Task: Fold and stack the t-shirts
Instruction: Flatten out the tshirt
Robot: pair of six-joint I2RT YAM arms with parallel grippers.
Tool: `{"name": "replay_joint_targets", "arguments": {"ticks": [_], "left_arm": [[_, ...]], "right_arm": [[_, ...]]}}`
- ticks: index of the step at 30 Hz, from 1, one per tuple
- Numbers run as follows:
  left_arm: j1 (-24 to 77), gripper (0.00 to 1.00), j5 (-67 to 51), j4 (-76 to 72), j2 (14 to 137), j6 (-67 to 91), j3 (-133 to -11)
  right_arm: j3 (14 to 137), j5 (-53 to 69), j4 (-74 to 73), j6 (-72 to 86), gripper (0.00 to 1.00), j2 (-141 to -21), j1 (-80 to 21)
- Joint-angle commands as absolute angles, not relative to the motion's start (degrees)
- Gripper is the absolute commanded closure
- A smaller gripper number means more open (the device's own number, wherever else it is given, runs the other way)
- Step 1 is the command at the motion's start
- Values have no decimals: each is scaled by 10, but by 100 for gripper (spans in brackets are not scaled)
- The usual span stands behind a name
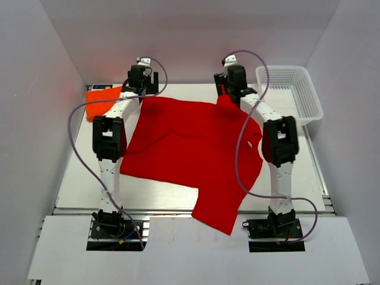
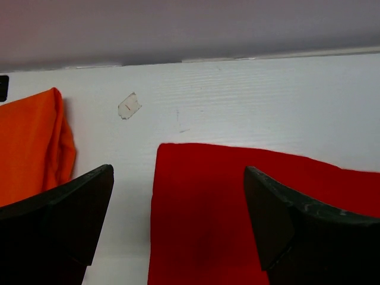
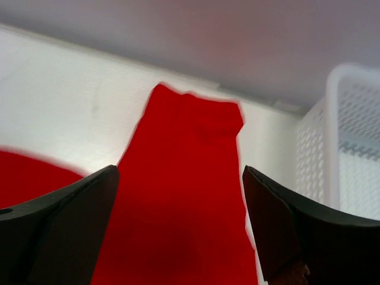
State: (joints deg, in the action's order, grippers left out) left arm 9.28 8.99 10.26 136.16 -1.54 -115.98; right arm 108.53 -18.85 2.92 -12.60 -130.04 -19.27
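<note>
The red t-shirt (image 1: pixel 190 148) lies spread over the table's middle, one part hanging over the near edge. The orange t-shirt (image 1: pixel 101 101) lies folded at the far left; it also shows in the left wrist view (image 2: pixel 29 148). My left gripper (image 1: pixel 138 83) is open over the red shirt's far left corner (image 2: pixel 196 202), its fingers (image 2: pixel 71 208) astride the corner. My right gripper (image 1: pixel 231 77) is open over the shirt's far right sleeve (image 3: pixel 190 178), with the sleeve between its fingers (image 3: pixel 279 225). Neither gripper holds cloth.
A white mesh basket (image 1: pixel 291 92) stands at the far right, its wall beside the sleeve in the right wrist view (image 3: pixel 344 148). White walls enclose the table on three sides. A small piece of tape (image 2: pixel 129 105) sticks to the table near the far wall.
</note>
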Motion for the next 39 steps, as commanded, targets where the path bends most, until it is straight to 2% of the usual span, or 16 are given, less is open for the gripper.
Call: {"name": "replay_joint_targets", "arguments": {"ticks": [1,3,4,6,7,10,15,22,26,30,35,39], "left_arm": [[98,0,51,187,1225,44,-1086],[110,0,46,205,1165,74,-1026],[110,0,34,205,1142,90,-953],[110,0,-22,185,1089,134,-864],[110,0,-56,165,1033,144,-769],[116,0,-115,87,956,184,-609],[136,0,-162,31,857,207,-447],[160,0,-126,59,852,232,-375],[182,0,-172,71,832,246,-332],[211,0,-237,81,816,267,-274],[251,0,-236,191,788,279,-274],[264,0,-172,261,721,279,-364]], "right_arm": [[1037,-109,-124,43,10,-1153,-195],[933,-68,-141,92,10,-1121,-199],[901,-46,-135,112,10,-1063,-203],[779,-6,-121,126,10,-1031,-207],[754,13,-124,154,10,-989,-208],[633,11,-138,181,10,-931,-214],[526,11,-143,226,10,-884,-209],[497,-29,-144,254,10,-917,-207],[510,-87,-175,279,10,-944,-193],[517,-85,-179,280,10,-964,-177],[533,-92,-176,255,10,-971,-169],[537,-67,-148,195,10,-904,-181]]}}
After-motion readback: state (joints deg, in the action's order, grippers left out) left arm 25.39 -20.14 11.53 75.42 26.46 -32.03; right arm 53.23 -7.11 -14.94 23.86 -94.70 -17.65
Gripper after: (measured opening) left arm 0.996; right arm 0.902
